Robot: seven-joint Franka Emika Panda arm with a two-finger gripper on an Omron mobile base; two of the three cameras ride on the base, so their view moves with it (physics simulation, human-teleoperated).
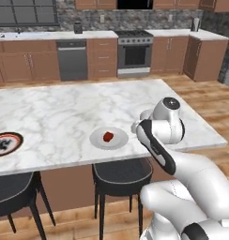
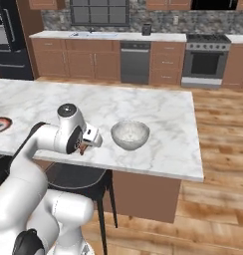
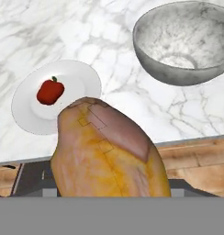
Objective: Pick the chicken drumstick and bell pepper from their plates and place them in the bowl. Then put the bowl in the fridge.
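Note:
The golden-brown chicken drumstick (image 3: 109, 151) fills the lower middle of the hand view, and my gripper (image 2: 85, 146) is shut on it above the island's front edge. Its tip shows under the hand as a brown bit (image 2: 83, 148). The red bell pepper (image 3: 50, 91) (image 1: 108, 136) lies on the plain light plate (image 3: 79, 78) (image 1: 120, 141), left of the hand. The white bowl (image 2: 129, 134) (image 3: 187, 46) stands just right of the hand and holds nothing. The black-and-red rimmed plate (image 1: 12, 138) (image 2: 1, 124) sits far left. The black fridge (image 2: 9, 40) is at the back left.
The marble island (image 1: 64, 108) has dark stools (image 1: 121, 176) tucked under its front edge. Wooden cabinets, a dishwasher (image 1: 72, 60) and an oven (image 1: 134, 54) line the back wall. Wood floor lies open to the island's right.

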